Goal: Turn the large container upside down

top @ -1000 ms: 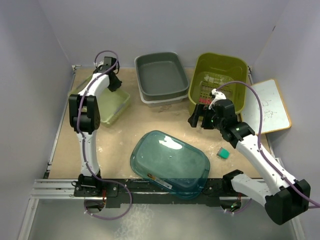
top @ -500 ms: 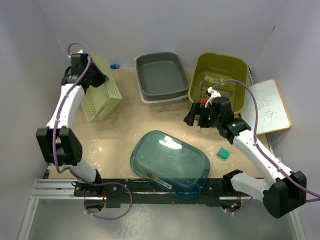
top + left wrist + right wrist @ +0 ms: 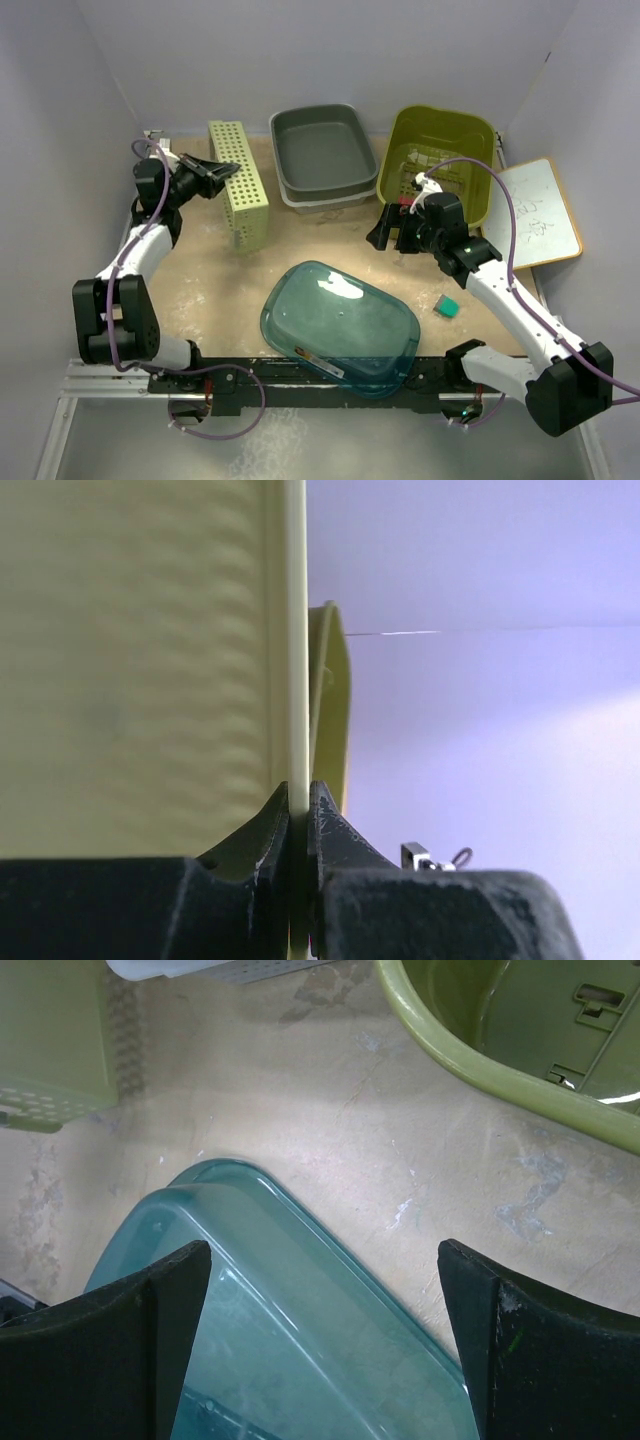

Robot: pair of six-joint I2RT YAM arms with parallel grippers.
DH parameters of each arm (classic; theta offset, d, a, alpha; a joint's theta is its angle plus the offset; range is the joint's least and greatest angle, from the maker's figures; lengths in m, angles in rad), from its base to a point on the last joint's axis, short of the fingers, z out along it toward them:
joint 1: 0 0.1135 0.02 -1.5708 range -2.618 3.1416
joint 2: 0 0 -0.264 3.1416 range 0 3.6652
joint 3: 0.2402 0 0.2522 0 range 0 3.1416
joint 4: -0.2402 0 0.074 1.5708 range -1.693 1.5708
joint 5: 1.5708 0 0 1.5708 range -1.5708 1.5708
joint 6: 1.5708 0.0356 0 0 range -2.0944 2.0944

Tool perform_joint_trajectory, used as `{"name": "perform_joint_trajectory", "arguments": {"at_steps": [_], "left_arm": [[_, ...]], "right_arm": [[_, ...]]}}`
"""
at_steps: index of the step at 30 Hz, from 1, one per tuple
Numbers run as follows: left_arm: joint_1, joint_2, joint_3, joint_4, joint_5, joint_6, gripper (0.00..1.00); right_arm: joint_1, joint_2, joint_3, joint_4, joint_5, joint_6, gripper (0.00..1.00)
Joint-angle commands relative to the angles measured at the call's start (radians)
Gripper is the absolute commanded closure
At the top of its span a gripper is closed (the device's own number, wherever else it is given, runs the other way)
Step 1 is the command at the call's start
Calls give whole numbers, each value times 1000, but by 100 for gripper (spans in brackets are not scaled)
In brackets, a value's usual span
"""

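Container: pale green perforated container [image 3: 240, 195] stands on one long edge at the left rear of the table [image 3: 230, 290], just beside the grey tub [image 3: 322, 152].
Left gripper [image 3: 214, 172]: clamped on the container's thin rim; the wrist view shows both jaws pinching that rim [image 3: 297, 680].
Container relative to hand: directly right of the gripper, touching it.
Right gripper [image 3: 390, 228]: jaws wide apart, holding nothing, over the far edge of the teal tub [image 3: 300, 1350].

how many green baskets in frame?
2. A pale green basket, tipped on edge at back left, its rim pinched in the left claw; an olive basket at back right. None appears hidden.
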Motion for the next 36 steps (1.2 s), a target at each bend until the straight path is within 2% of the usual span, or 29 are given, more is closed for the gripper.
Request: {"name": "perform_joint_trajectory", "arguments": {"at_steps": [1,5,6,10,11,22,27,29,31,32,34,36], "left_arm": [[2,-60,-82,466,85,-250,100],[5,17,-145,701,151,-361,100],[7,47,-178,793,157,-436,100],[13,221,-247,1337,131,-802,100],[16,255,-250,1395,133,-850,100],[98,371,-393,1400,237,-747,100],[195,409,-485,1401,279,-711,76],[216,396,-505,1326,280,-647,60],[220,352,-509,1134,287,-509,48],[221,320,-506,990,286,-412,45],[226,223,-470,582,261,-124,42],[228,101,-340,-63,143,302,36]], "right_arm": [[-3,-14,7,58,-18,-5,3],[-3,-9,13,56,-32,-2,3],[-3,-11,13,55,-31,-1,3],[-3,-19,12,49,-22,-8,3],[-3,-20,13,47,-22,-9,3],[-3,-43,18,26,2,-13,3],[-3,-22,26,33,-7,-11,3],[-3,-14,33,33,-14,-10,3],[-3,-9,34,37,-16,-9,3],[-3,-8,32,39,-17,-9,3],[-3,-7,30,40,-19,-8,3],[-3,-8,28,38,-19,-9,3]]}}
